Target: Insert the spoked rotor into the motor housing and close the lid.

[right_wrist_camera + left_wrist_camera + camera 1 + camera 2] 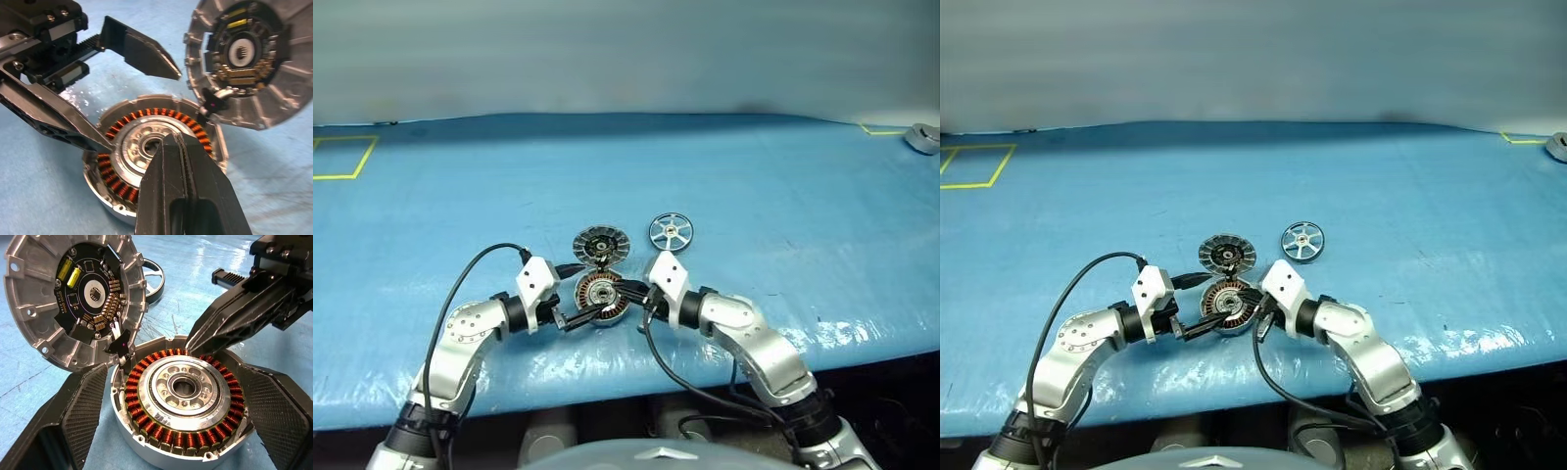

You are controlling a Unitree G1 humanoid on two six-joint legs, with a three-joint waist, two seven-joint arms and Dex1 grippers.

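The motor housing lies open near the table's front edge, with copper windings ringing its silver centre. The grey lid stands tilted up just behind the housing, its ribbed face and circuit board showing. The spoked rotor lies flat on the blue table, behind and to the right. My left gripper is open, one finger on each side of the housing. My right gripper is shut and empty, its tip near the housing's silver centre; I cannot tell whether it touches.
The blue cover reaches to the table's front edge close below the grippers. A yellow tape square marks the far left. A grey object lies at the far right corner. Black cables loop from both wrists.
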